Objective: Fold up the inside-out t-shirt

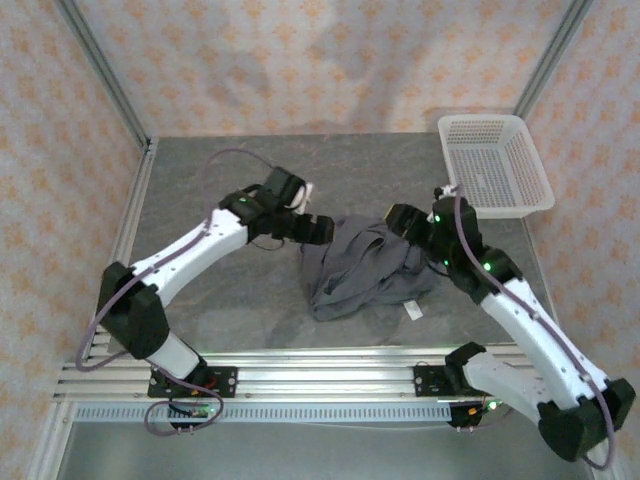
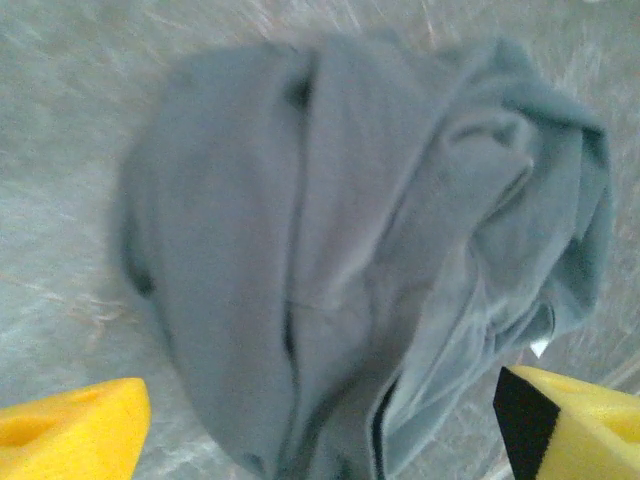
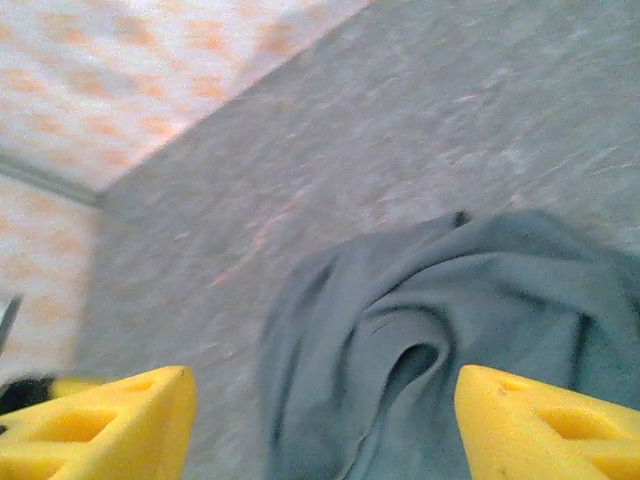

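The crumpled grey t-shirt (image 1: pixel 365 268) lies on the table (image 1: pixel 220 310); left gripper (image 2: pixel 320 425) and right gripper (image 3: pixel 325 425) flank it, jaws released.

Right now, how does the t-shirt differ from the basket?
The t-shirt is dark grey; the basket is white. The t-shirt is soft cloth, crumpled in a heap; the basket is stiff open mesh. The t-shirt lies mid-table; the basket sits at the far right corner. Both rest on the table.

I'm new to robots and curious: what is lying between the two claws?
The crumpled grey t-shirt lies on the table between the left gripper and the right gripper, clearest in the top view.
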You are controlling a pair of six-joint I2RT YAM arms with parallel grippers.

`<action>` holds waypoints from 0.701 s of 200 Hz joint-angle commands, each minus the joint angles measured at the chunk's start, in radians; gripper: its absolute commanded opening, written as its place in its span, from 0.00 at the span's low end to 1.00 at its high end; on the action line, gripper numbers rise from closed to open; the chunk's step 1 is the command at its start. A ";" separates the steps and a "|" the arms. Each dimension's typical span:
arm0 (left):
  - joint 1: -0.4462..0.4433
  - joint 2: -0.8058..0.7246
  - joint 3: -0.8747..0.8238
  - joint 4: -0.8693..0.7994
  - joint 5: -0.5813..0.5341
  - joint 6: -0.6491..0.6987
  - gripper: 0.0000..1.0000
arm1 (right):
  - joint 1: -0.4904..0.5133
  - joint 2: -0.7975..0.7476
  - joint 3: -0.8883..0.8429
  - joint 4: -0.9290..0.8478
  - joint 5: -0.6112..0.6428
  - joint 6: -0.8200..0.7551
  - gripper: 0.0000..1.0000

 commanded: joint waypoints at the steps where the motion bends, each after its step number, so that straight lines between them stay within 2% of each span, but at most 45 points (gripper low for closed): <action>1: -0.096 0.069 0.064 -0.108 -0.059 0.039 0.84 | 0.002 0.211 0.046 -0.112 0.054 -0.184 0.67; 25: -0.115 0.139 0.051 -0.095 -0.078 0.012 0.76 | 0.000 0.384 0.098 -0.063 0.008 -0.187 0.68; 46: -0.116 0.191 0.048 -0.069 0.000 0.007 0.72 | -0.001 0.487 0.095 -0.008 0.030 -0.163 0.67; 68: -0.117 0.243 0.052 -0.065 0.019 0.004 0.67 | -0.006 0.558 0.104 0.003 0.017 -0.145 0.61; 80: -0.117 0.257 0.044 -0.043 0.045 0.001 0.62 | -0.008 0.562 0.096 0.022 -0.025 -0.131 0.54; 88: -0.117 0.268 0.047 -0.038 0.054 0.001 0.52 | -0.008 0.552 0.081 0.037 -0.044 -0.120 0.43; 96: -0.115 0.278 0.052 -0.038 0.056 0.003 0.35 | -0.008 0.540 0.073 0.037 -0.041 -0.112 0.29; 109: -0.114 0.286 0.061 -0.038 0.051 0.005 0.00 | -0.010 0.515 0.066 0.033 -0.039 -0.113 0.05; 113: -0.113 0.285 0.063 -0.036 0.050 0.002 0.00 | -0.010 0.504 0.066 0.030 -0.039 -0.113 0.00; 140: -0.081 0.196 0.061 -0.002 0.061 -0.026 0.00 | -0.015 0.387 0.079 0.020 -0.033 -0.122 0.00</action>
